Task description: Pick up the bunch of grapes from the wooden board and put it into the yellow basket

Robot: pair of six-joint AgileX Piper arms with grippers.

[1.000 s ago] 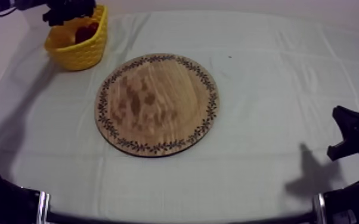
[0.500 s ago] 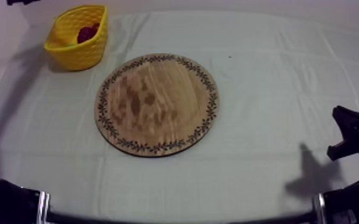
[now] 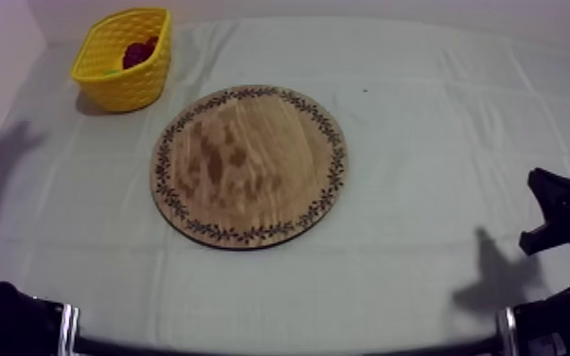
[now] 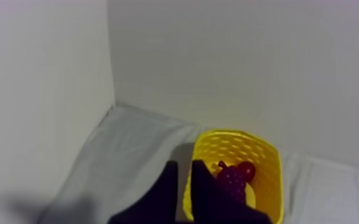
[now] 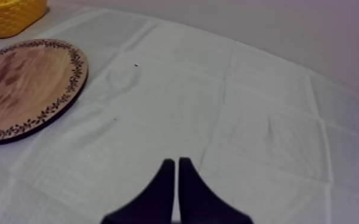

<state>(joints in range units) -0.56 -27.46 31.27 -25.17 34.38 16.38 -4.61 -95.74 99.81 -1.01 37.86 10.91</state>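
Grey-white cloth (image 3: 440, 123): bunch of grapes (image 4: 237, 177) in yellow basket (image 4: 274, 179), wooden board (image 3: 249, 166) beside it bare. Left gripper (image 4: 183, 164) near basket and right gripper (image 5: 176, 161) both closed, empty. Placing looks done; only retreat remains.

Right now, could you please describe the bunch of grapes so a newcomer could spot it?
From the wooden board mid-table, look to the yellow basket at the far left. The bunch of grapes lies inside: the dark red, knobbly lump against yellow walls.
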